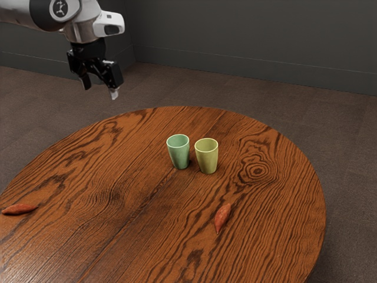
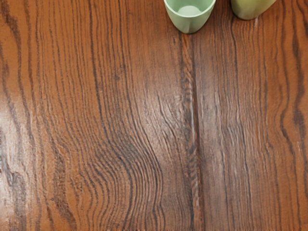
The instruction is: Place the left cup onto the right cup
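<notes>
Two cups stand upright side by side near the middle of the round wooden table (image 1: 118, 194). The pale green cup (image 1: 178, 151) is toward the exterior view's left, the yellow-green cup (image 1: 207, 155) just to its right, almost touching. Both are empty. My gripper (image 1: 100, 87) hangs high above the table's far left part, well away from the cups, open with nothing between its fingers. In the wrist view the green cup (image 2: 189, 13) and the yellow-green cup (image 2: 250, 8) stand at the frame's edge, beyond bare wood.
Two orange-red sweet potatoes lie on the table: one (image 1: 222, 217) in front of the cups, another (image 1: 19, 208) near the left edge. The table's rim (image 1: 321, 230) drops off to a brown carpeted floor.
</notes>
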